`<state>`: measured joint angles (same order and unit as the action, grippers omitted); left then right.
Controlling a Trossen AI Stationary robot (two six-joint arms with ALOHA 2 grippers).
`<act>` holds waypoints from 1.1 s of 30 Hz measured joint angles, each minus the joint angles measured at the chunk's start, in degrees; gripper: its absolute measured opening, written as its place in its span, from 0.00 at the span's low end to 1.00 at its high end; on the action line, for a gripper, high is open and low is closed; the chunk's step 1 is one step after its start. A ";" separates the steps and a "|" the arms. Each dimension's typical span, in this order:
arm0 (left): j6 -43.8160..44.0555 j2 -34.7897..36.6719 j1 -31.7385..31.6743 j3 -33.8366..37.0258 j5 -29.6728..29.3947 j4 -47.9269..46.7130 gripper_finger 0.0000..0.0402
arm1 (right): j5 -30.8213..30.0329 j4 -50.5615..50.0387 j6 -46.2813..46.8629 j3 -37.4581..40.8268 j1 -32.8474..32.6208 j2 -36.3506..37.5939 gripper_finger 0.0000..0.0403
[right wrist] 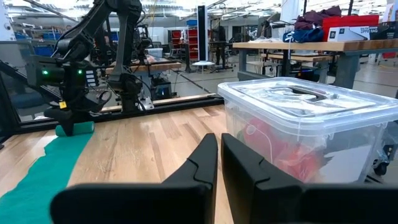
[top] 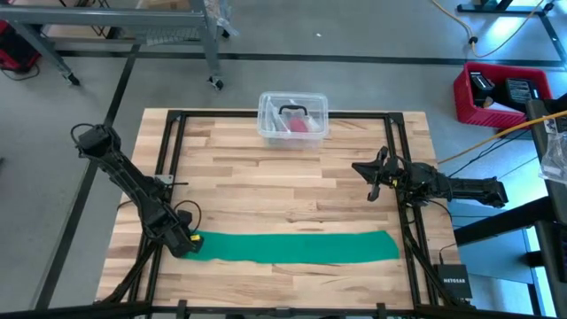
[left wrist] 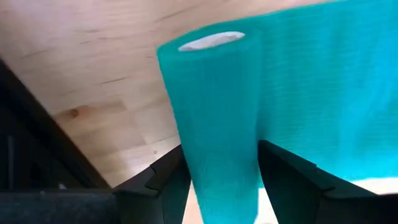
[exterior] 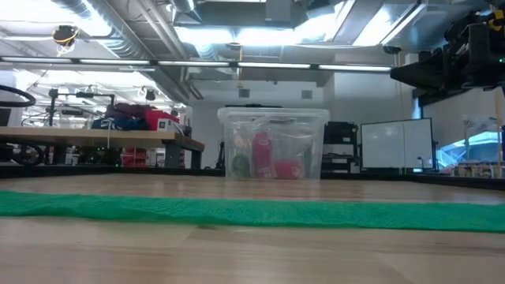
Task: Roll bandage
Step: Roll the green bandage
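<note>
The teal-green bandage [top: 301,246] lies flat in a long strip along the table's near side, also seen in the low view [exterior: 252,211]. Its left end is rolled into a short tube [left wrist: 217,124] with a pale core end showing. My left gripper [left wrist: 221,155] points steeply down over that rolled end [top: 193,241], open, with one dark finger on either side of the tube. My right gripper [right wrist: 219,143] is shut and empty. It waits level above the table's right side [top: 368,173], far from the bandage. My left gripper's fingers [left wrist: 283,171] stand close along both sides of the rolled end [left wrist: 249,155], coming from above and lying across the tube. Whether they touch it, I cannot tell. The roll rests on the table, joined to the flat strip.
A clear lidded plastic tub [top: 292,117] holding pink-red items stands at the table's far edge, middle. Black frame rails [top: 168,177] run along the left and right sides of the wooden top. Bare wood lies between tub and bandage.
</note>
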<state>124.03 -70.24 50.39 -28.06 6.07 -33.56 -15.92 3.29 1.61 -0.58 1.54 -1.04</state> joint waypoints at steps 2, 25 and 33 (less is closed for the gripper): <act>-0.02 0.06 0.00 0.23 0.07 0.02 0.41 | 0.00 0.00 -0.02 0.00 -0.01 0.00 0.06; -5.98 -0.11 -2.75 -18.36 -9.68 -26.93 0.16 | -0.11 -0.15 -6.87 -1.96 -0.02 0.02 0.06; -29.13 -0.09 -11.48 -29.62 -21.18 -30.82 0.16 | 3.39 -0.28 -5.43 -2.64 -0.02 0.00 0.06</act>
<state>94.90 -70.32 38.91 -57.68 -15.11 -64.38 -12.53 3.01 -3.82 -3.22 1.52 -1.04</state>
